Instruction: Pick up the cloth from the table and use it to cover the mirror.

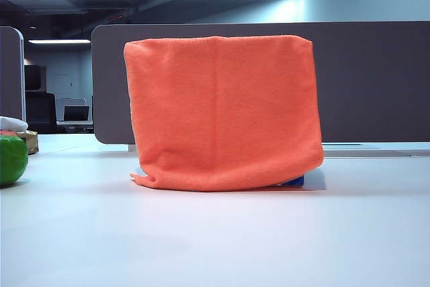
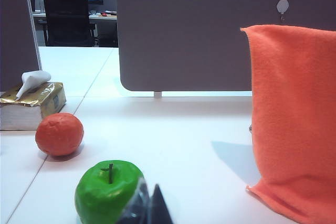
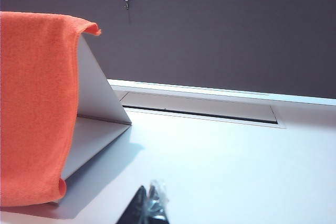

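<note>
The orange cloth [image 1: 222, 112] hangs draped over the upright mirror in the middle of the white table [image 1: 215, 240], and the mirror's face is fully hidden. The left wrist view shows the cloth [image 2: 294, 119] hanging down to the table. In the right wrist view the cloth [image 3: 34, 108] lies over a slanted grey panel [image 3: 100, 87], the mirror's back or stand. My left gripper [image 2: 149, 205] is shut and empty, well above the table beside a green apple [image 2: 107, 190]. My right gripper [image 3: 150, 203] is shut and empty, some way off the cloth's edge. Neither gripper shows in the exterior view.
An orange fruit [image 2: 59, 134] and a tissue box [image 2: 34, 103] sit behind the apple [image 1: 12, 159]. A grey-brown divider panel [image 1: 376, 78] stands behind the mirror. A cable slot [image 3: 199, 111] runs along the table's back edge. Something blue [image 1: 293, 181] peeks out under the cloth.
</note>
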You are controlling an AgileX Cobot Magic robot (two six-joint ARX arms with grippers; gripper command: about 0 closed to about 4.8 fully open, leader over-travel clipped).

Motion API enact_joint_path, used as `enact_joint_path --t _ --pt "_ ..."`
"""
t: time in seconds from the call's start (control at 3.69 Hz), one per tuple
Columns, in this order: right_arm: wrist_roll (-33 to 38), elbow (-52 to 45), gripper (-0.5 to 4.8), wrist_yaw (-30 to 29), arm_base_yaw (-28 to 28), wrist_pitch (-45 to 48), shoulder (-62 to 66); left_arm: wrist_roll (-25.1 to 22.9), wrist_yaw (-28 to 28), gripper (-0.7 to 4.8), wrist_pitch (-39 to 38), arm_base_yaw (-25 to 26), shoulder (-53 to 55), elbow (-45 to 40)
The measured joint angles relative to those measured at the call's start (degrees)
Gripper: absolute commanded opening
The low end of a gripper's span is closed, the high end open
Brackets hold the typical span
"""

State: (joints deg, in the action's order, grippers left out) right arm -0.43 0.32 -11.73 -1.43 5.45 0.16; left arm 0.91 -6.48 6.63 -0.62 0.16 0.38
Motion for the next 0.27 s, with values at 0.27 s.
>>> enact_joint_path --t 0.27 --pt "0.00 0.00 -0.03 0.00 0.00 0.00 0.00 0.00 0.00 -0.05 0.00 0.00 0.02 0.00"
